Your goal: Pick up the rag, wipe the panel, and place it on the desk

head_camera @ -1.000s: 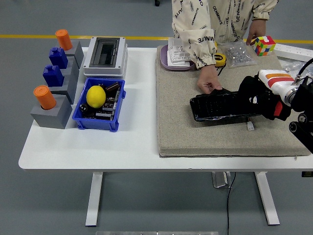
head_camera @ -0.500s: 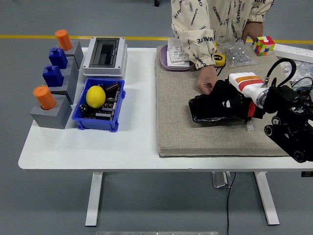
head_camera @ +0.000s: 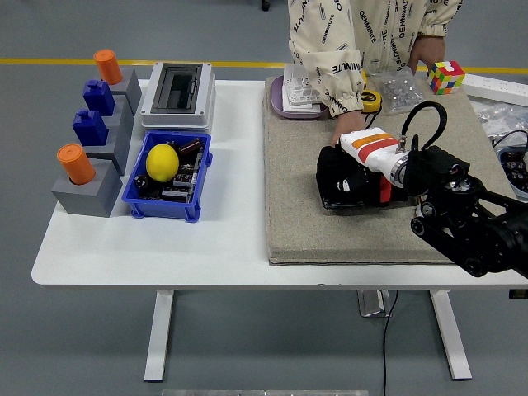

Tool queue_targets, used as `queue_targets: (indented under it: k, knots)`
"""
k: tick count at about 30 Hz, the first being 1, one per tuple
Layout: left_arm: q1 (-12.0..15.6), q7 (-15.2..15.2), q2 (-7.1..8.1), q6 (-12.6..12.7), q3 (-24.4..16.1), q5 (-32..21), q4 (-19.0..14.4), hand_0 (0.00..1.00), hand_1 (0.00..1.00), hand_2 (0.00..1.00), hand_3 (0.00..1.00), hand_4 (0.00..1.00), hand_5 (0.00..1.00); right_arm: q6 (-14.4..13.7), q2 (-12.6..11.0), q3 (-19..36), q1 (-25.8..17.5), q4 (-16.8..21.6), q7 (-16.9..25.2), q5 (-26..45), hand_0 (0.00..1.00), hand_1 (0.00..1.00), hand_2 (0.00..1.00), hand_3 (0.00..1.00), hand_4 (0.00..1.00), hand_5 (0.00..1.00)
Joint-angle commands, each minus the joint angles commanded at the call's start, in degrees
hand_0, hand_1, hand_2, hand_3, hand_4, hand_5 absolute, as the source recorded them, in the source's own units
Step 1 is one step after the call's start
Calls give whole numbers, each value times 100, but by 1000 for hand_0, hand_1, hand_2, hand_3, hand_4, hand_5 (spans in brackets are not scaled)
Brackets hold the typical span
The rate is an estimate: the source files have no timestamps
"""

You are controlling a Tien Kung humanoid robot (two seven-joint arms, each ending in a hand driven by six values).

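One right hand is lying on the black panel, fingers pressing down on a dark rag at the panel's left end. I cannot tell if the fingers are gripping it. A person's hand is touching the panel's far edge. The panel is sitting on a tan mat on the white table, over a grey floor. Two orange caps, two blue blocks, one lemon and one cube are resting around.
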Motion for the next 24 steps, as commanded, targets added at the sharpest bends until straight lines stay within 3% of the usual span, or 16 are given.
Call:
queue_targets:
  k: [12,24]
  knots:
    - [-28,-8,7,-4,17,-10,0,650,698,746,567,600,478,11,113,-226,118,65,-16,53,200,277,329,285,781,2]
    - [-10,-6,-3,0,-31,-2,0,651,698,747,566,600,478,11,-305,83,-63,-211,3,62,201,278,329,286,782,2]
